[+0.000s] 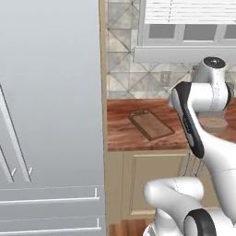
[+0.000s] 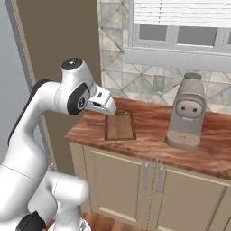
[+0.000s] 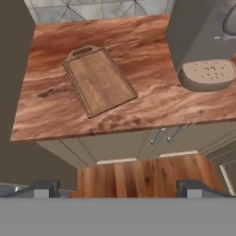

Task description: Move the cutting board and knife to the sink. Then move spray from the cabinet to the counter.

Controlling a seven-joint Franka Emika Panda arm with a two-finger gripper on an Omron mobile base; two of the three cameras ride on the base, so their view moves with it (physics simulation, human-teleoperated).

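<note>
Counter: reddish-brown wood-grain top (image 3: 138, 106) over beige panelled cabinet doors (image 2: 122, 185), ending at its left against a tall brown side panel (image 2: 58, 49)
Wall: grey patterned tile backsplash (image 2: 117, 67) with a socket plate, below a window with white blinds (image 2: 180, 13)
Left of the counter: a tall grey unit (image 1: 50, 115) with long thin handles
Floor: wood planks (image 3: 143, 177) in front of the cabinets
Cutting board: dark-brown board (image 3: 99, 80) lying flat near the counter's left end, handle end toward the wall, nothing on it
Coffee machine: grey-brown machine (image 2: 187, 113) standing on the counter, well right of the board
Gripper: (image 3: 117, 186) raised in front of the counter's near edge, apart from the board
Fingers: dark tips (image 3: 44, 186) set wide apart, nothing between them, touching nothing
</note>
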